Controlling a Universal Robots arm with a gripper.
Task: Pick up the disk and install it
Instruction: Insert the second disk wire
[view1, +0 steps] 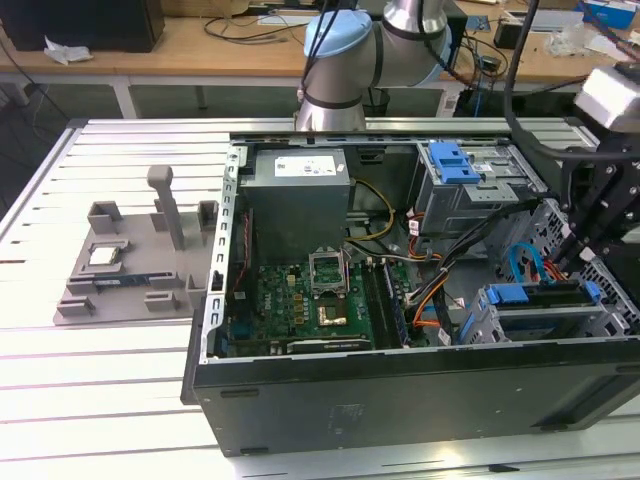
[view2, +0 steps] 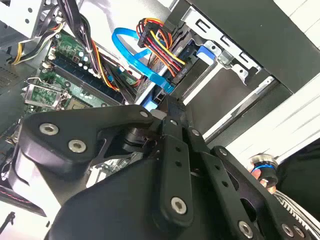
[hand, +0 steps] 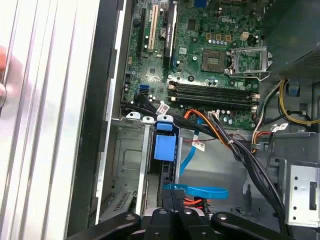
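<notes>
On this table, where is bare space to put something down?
Free: the slatted table in front of the grey fixture and the computer case. Crowded: inside the case, where cables run between motherboard and drive cage.

Open PC case (view1: 400, 390) lying on its side on a slatted metal worktop (view1: 90, 400), motherboard (view1: 300, 310) exposed with the CPU socket (view1: 330, 268) unlatched. Grey fixture (view1: 130, 270) sits beside it, on the exterior view's left, with a small chip (view1: 104, 255) on it.
</notes>
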